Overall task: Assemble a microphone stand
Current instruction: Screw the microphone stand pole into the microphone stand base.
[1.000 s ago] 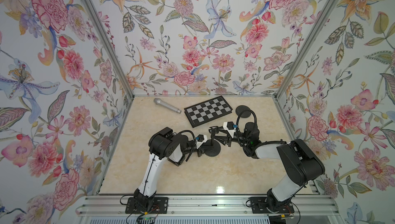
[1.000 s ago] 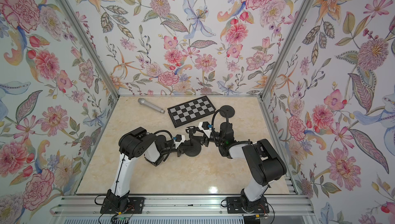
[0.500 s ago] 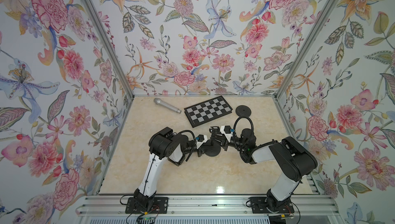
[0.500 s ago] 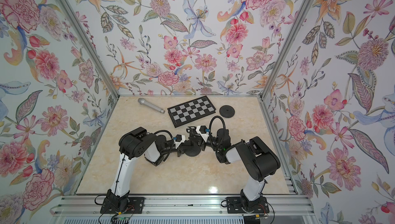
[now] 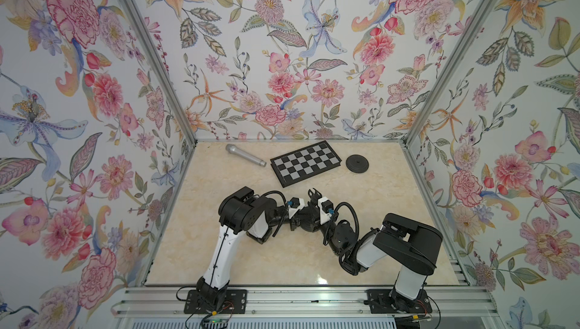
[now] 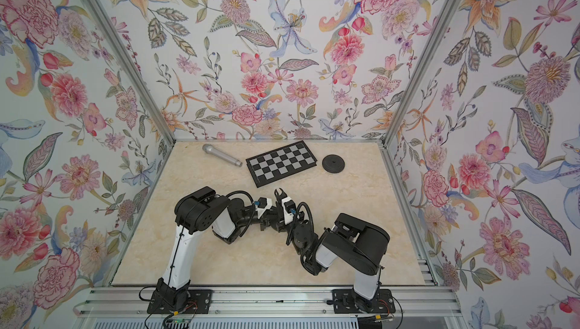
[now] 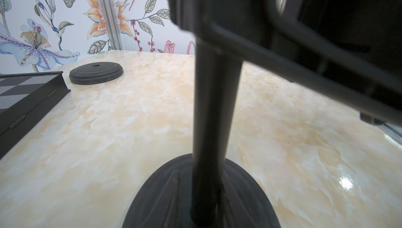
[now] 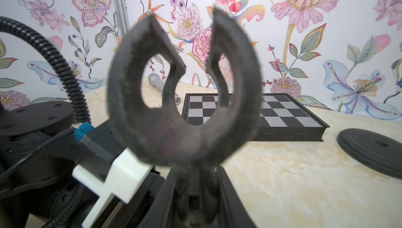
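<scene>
1. In both top views the stand [image 5: 309,224] sits centre-scene with its clip [image 5: 314,193] uppermost. The left gripper [image 5: 296,217] and right gripper [image 5: 316,213] meet at it. The finger gaps are unreadable here.
2. Left wrist: the pole [image 7: 214,107] stands upright in the base [image 7: 161,198]. The left fingers show at the bottom of the frame on either side of the pole, but I cannot tell their grip. Hold the pole plumb and steady.
3. Right wrist: the fingers [image 8: 230,198] closely flank the clip's stem, pinching or loose I cannot tell. This is likely seating the clip, so turn about the pole's axis without side push.
</scene>
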Robot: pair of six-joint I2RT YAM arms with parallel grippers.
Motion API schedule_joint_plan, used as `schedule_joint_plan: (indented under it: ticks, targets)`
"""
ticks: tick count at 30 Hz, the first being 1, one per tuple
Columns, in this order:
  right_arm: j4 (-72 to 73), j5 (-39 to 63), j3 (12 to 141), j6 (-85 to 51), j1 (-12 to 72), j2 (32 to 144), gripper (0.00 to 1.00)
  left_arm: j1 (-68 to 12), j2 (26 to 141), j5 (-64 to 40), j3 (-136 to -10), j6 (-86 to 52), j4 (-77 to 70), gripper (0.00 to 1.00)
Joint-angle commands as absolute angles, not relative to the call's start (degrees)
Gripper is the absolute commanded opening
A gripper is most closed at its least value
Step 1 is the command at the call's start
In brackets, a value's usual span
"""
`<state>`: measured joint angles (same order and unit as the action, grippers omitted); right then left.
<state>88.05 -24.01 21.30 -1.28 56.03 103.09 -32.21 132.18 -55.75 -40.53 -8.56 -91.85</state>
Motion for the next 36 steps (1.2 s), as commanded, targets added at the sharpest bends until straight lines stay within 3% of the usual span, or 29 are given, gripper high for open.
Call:
schedule_joint_plan:
  ticks: [1, 5, 12, 17, 18, 24, 27, 30, 32, 34, 36]
  targets:
    - [85.8, -3.2, 18.5, -2.6, 52.6, 101.1, 0.47, -33.2, 136.7, -54.4, -39.4, -8.7, -105.4, 0.3]
    - [85.1, 15.4, 17.0, 0.5, 44.6, 98.2, 0.59, -33.5, 136.9, -55.4, -39.5, -8.4, -105.4, 0.29]
    - [81.0, 40.9, 21.7, 3.2, 31.5, 97.4, 0.6, -33.7, 136.8, -55.7, -39.4, -8.1, -105.4, 0.3]
    - [74.6, 48.2, 28.2, 4.8, 27.1, 98.1, 0.59, -33.4, 136.7, -56.0, -39.5, -8.1, -105.4, 0.3]
    - [72.8, 49.6, 29.8, 5.4, 26.6, 98.4, 0.57, -33.5, 136.9, -56.1, -39.6, -8.1, -105.4, 0.3]
    - [70.6, 51.3, 33.4, 6.3, 25.6, 100.9, 0.24, -33.3, 136.9, -56.1, -39.9, -8.2, -105.4, 0.3]
    - [78.3, 47.1, 30.3, 2.9, 25.9, 101.9, 0.08, -33.5, 136.9, -56.1, -39.8, -7.9, -105.4, 0.3]
    - [83.7, 33.9, 25.0, 1.5, 28.0, 101.0, 0.0, -33.2, 136.6, -55.2, -39.5, -8.1, -105.4, 0.3]
    - [84.1, 16.5, 21.7, 1.0, 32.6, 100.0, 0.0, -33.3, 137.2, -54.4, -39.5, -8.8, -105.4, 0.3]
    - [83.0, -8.5, 19.8, 0.7, 42.2, 99.7, 0.0, -33.4, 137.2, -53.6, -39.6, -9.2, -105.4, 0.3]
    - [81.0, -26.8, 20.7, -0.3, 50.6, 101.3, 0.0, -33.4, 136.9, -52.7, -39.6, -9.0, -105.3, 0.3]
